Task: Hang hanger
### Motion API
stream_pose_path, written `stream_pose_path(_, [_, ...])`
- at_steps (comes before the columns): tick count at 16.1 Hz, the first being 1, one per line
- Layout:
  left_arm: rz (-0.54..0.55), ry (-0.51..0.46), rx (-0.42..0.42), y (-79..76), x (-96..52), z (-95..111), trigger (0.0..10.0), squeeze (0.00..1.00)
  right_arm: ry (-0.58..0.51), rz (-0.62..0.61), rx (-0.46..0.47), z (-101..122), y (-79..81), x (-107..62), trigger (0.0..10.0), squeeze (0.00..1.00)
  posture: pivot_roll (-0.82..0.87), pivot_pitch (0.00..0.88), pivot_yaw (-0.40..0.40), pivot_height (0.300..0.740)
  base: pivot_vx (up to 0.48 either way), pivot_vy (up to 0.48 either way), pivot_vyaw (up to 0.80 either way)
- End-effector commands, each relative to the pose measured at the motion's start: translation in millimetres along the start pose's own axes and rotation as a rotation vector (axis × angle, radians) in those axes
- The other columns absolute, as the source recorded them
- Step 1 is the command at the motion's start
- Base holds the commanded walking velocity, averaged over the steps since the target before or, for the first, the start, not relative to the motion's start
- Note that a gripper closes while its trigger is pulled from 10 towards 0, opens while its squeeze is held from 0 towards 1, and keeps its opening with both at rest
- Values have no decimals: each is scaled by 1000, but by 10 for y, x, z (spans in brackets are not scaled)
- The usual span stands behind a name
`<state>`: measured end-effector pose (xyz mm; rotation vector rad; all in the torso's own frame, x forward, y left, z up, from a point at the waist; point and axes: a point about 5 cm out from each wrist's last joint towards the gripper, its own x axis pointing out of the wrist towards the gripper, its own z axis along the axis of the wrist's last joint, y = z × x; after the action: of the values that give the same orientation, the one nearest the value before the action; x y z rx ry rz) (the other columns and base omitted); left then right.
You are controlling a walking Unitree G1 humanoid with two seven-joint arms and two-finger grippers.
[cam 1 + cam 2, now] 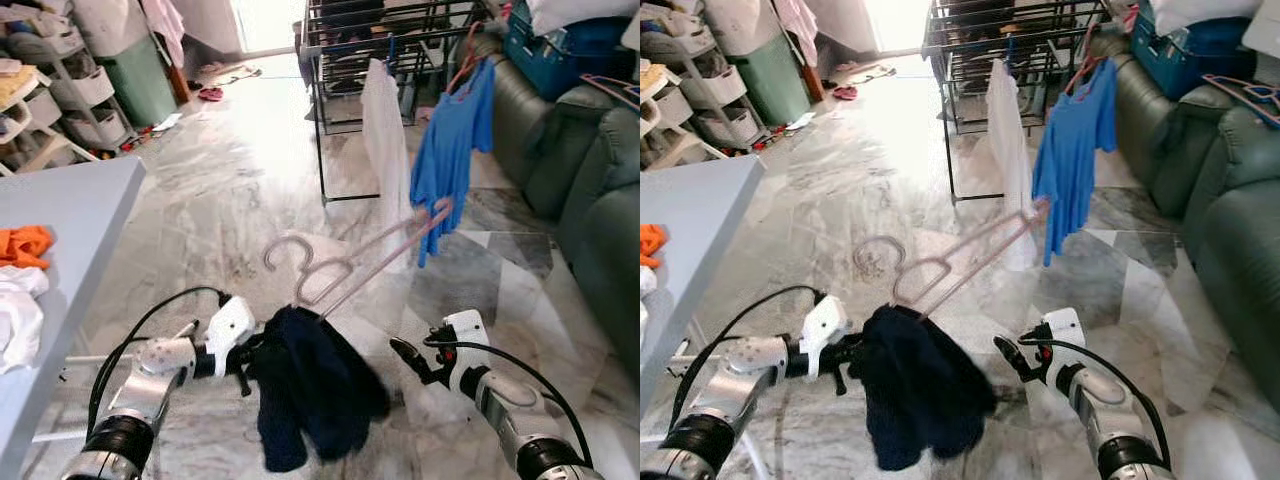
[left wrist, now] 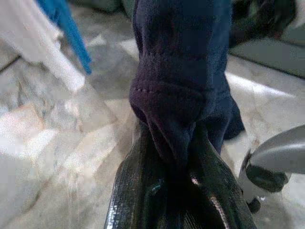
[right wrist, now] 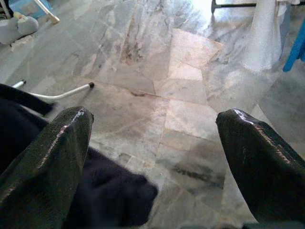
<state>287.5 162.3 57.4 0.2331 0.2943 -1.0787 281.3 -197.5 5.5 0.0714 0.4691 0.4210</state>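
Left tool [image 1: 248,358] was clenched on the dark garment [image 1: 310,385] carrying the pink hanger [image 1: 350,262]. Right tool [image 1: 405,355] was released, fingers [image 3: 52,157] spread, just beside the garment.

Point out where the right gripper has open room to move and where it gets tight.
Open marble floor lies between the grey table and the drying rack, and ahead of the right gripper, whose fingers are spread. It is crowded beside the dark garment pinched by the left gripper, and around the pink hanger, white cloth and blue shirt.
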Motion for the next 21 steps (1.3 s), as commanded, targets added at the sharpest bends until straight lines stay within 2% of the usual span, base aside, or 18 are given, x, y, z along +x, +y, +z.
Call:
stream_pose_path(1, [-2, -50, 38, 48, -21, 167, 0, 0, 23, 6, 36, -48, 38, 23, 10000, 0, -147, 0, 121, 740, 0, 0, 0])
stream_pose_path(4, [-10, -99, 71, 23, 64, 341, 0, 0, -1, 78, 64, -25, 194, 113, 10000, 0, -145, 0, 124, 740, 0, 0, 0])
stream_pose_path(7, [-10, -103, 66, -45, 128, 377, 0, 0, -40, 167, 96, 17, 334, 171, 10000, 0, -143, 0, 123, 740, 0, 0, 0])
stream_pose_path(10, [-8, -105, 72, -60, 156, 391, 0, 0, -36, 209, 99, 2, 341, 150, 10000, 0, -147, 0, 122, 740, 0, 0, 0])
stream_pose_path(14, [-25, -167, 92, -71, 168, 598, 0, 0, 49, 161, 78, -164, 281, 89, 10000, 0, -145, 0, 121, 740, 0, 0, 0])
stream_pose_path(21, [-25, -167, 92, -71, 168, 598, 0, 0, 49, 161, 78, -164, 281, 89, 10000, 0, -145, 0, 121, 740, 0, 0, 0])
